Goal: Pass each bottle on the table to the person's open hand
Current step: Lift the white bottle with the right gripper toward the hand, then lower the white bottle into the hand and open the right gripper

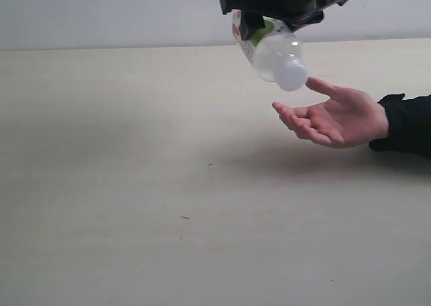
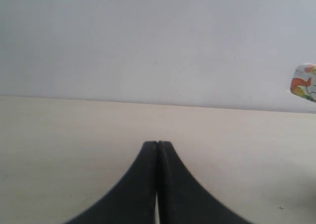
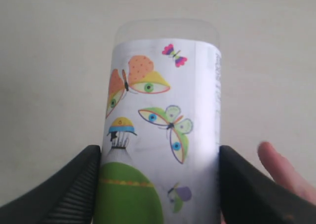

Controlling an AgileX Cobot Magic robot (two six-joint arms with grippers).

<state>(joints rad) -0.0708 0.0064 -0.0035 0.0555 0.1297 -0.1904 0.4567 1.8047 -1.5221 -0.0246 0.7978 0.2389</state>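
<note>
My right gripper (image 1: 269, 16) is shut on a white-capped bottle (image 1: 273, 50) with a green-and-white butterfly label (image 3: 163, 135). The bottle hangs tilted in the air, cap down, its cap just left of the person's open hand (image 1: 333, 117). That hand rests palm up above the table (image 1: 135, 185) at the right, with a black sleeve cuff. In the right wrist view both black fingers (image 3: 79, 184) press the bottle's sides and a fingertip of the hand (image 3: 276, 167) shows beside it. My left gripper (image 2: 157, 144) is shut and empty, well above the bare table.
A pale wall stands behind the table's far edge. The bottle's label end (image 2: 303, 83) shows at the edge of the left wrist view. A few small dark specks (image 1: 184, 217) mark the tabletop.
</note>
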